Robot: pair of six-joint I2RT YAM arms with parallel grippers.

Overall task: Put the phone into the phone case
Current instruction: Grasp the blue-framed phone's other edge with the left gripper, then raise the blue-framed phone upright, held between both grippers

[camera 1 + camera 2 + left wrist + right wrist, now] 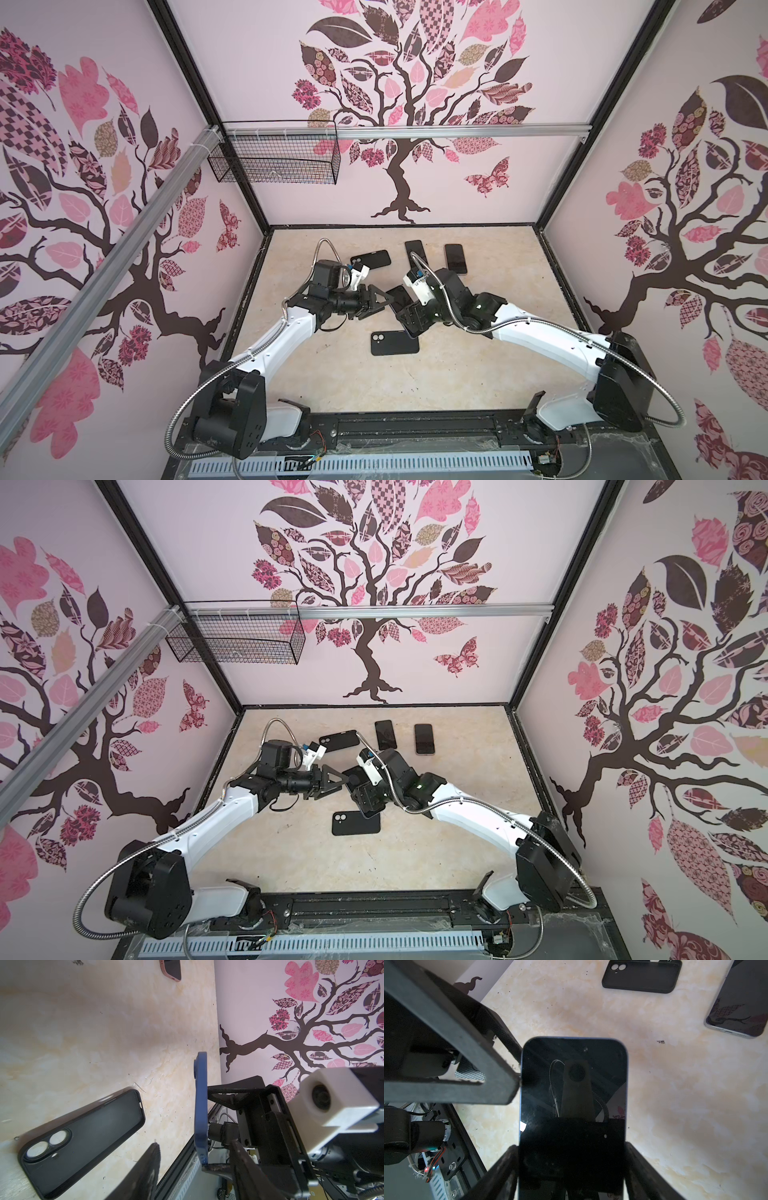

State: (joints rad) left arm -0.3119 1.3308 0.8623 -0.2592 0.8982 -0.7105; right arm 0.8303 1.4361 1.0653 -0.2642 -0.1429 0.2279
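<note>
Right wrist view | blue-rimmed glass phone (573, 1084), dark screen (dusty) | black right gripper (571, 1159) clamps its long edges | black left gripper (380, 306): grip unclear

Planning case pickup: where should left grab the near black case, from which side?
Pinch the black case across its two long walls near mid-length, coming straight down: it lies flat, open side up, so only the thin walls likely offer purchase.

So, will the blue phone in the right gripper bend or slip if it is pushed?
The blue phone is probably stiff: its edge looks straight in the left wrist view. It may slip, since the right gripper pinches only its narrow edges near the middle. The glossy screen looks fragile, so push gently.
</note>
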